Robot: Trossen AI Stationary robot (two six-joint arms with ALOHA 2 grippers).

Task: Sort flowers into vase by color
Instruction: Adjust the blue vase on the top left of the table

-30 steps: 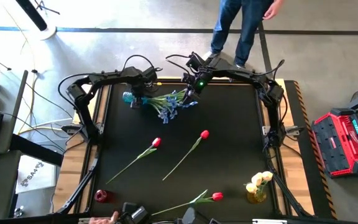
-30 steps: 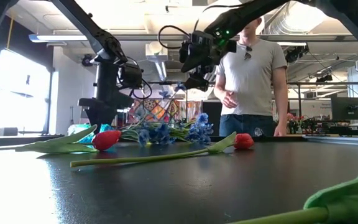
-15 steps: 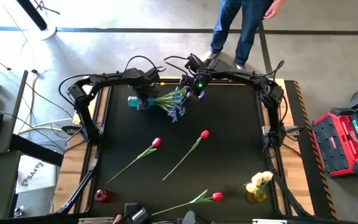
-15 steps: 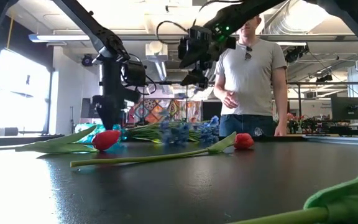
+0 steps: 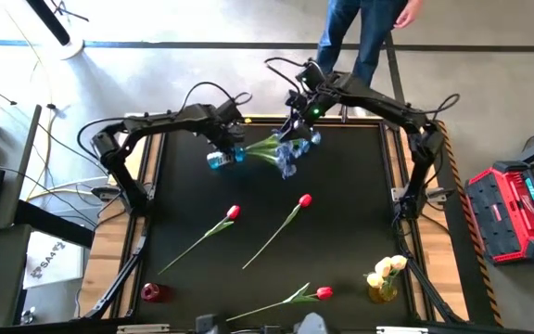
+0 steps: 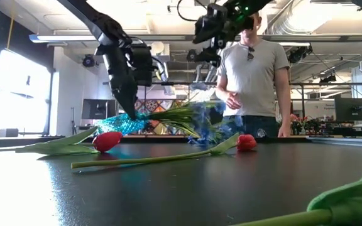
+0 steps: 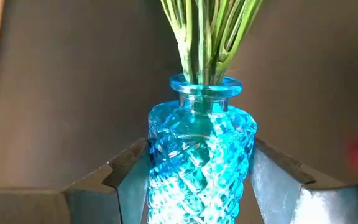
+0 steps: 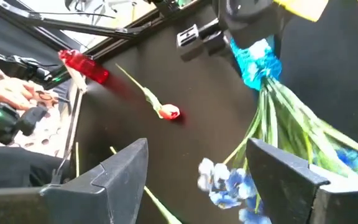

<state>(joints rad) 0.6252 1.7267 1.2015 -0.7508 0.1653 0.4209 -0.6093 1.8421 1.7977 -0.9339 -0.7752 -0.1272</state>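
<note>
A blue cut-glass vase (image 5: 216, 160) holds a bunch of blue flowers (image 5: 288, 154). Their green stems (image 7: 205, 43) stick into its mouth. My left gripper (image 5: 226, 148) is shut on this vase near the table's far edge. The vase is held almost on its side, mouth toward the right, and the blossoms (image 6: 207, 120) droop low. My right gripper (image 5: 304, 119) hangs open, above the blossoms (image 8: 227, 185), touching nothing. Three red tulips (image 5: 233, 212) (image 5: 305, 199) (image 5: 324, 293) lie flat on the table. Pale yellow tulips (image 5: 389, 267) stand in a yellow vase at the near right. My left gripper pinches the blue vase's patterned body (image 7: 194, 168) between its two fingers (image 7: 128, 177), one on each side, below the neck. The fingers come from above, slanting down. The vase (image 6: 121, 123) is lifted off the table and tipped toward level, the flowers reaching out from its mouth toward the right.
A small red vase (image 5: 153, 292) stands at the near left corner. A person (image 6: 253, 69) stands just beyond the far edge, and a hand (image 8: 8, 93) shows by the near edge. The black tabletop's middle and right (image 5: 350, 223) hold only the loose tulips and the yellow vase.
My left gripper has risen and gone toward the right, rolling as it went. It has lifted the blue vase off the table and swung its mouth and flowers rightward. My right gripper has gone up and toward the far right, still open.
</note>
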